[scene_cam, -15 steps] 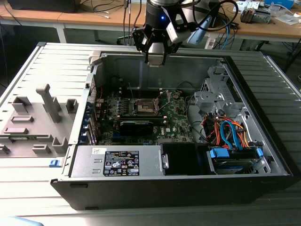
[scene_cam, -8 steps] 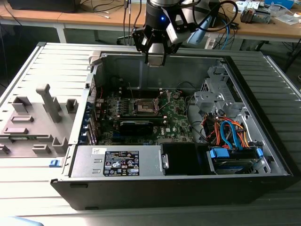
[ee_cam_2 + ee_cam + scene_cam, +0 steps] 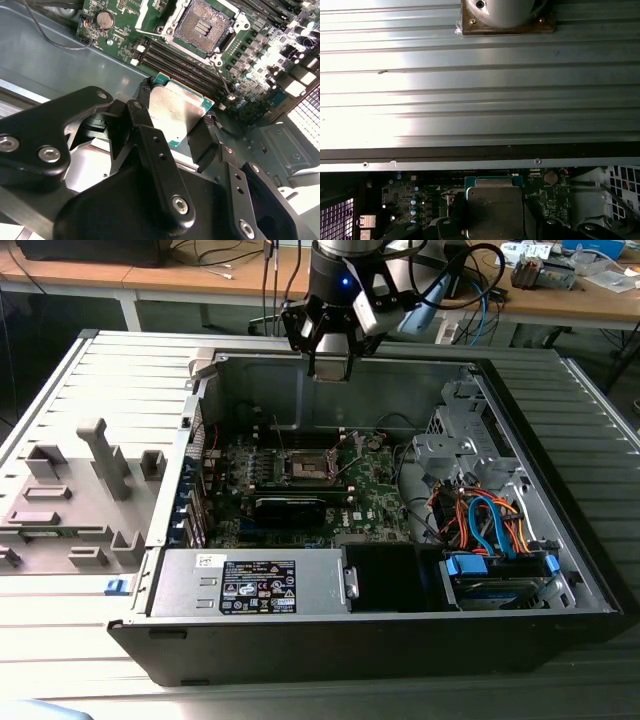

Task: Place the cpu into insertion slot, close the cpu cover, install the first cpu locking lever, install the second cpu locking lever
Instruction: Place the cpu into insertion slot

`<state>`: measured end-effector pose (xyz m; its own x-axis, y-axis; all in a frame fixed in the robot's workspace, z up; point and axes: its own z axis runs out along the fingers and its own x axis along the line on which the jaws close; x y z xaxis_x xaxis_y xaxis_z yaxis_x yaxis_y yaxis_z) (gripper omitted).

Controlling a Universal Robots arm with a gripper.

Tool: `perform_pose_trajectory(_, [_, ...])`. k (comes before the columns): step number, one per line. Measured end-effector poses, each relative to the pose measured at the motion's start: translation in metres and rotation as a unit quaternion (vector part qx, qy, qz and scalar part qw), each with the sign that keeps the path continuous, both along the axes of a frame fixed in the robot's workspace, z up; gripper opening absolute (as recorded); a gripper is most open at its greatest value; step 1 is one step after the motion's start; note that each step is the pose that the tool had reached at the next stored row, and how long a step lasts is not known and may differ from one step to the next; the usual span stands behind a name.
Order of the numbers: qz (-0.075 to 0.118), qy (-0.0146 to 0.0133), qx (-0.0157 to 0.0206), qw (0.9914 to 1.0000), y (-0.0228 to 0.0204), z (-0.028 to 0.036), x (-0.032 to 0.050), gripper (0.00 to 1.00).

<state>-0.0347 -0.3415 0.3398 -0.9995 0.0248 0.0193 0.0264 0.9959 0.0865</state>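
Ribbed worktop (image 3: 60,380) is carrying an open case (image 3: 400,640); jaws are clamping the cpu (image 3: 177,117) by its edges, likely for flat seating, at twelve o'clock from the insertion slot (image 3: 310,468) in the exterior view.

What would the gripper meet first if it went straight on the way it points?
With the cpu held, probably the memory slots on the green motherboard, short of the insertion slot; depth unclear.
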Motion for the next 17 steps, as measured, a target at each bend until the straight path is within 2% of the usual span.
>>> perform_pose_trajectory(4, [0.000, 0.0000, 0.0001, 1.00000, 0.0000, -0.0004, 0.0000, 0.55])
perform_pose_trajectory(6, [0.000, 0.0000, 0.0001, 1.00000, 0.0000, -0.0040, 0.0000, 0.55])
perform_pose_trajectory(10, [0.000, 0.0000, 0.0001, 1.00000, 0.0000, -0.0042, 0.0000, 0.55])
perform_pose_trajectory(12, [0.000, 0.0000, 0.0001, 1.00000, 0.0000, -0.0092, 0.0000, 0.55])
perform_pose_trajectory(17, [0.000, 0.0000, 0.0001, 1.00000, 0.0000, -0.0096, 0.0000, 0.55])
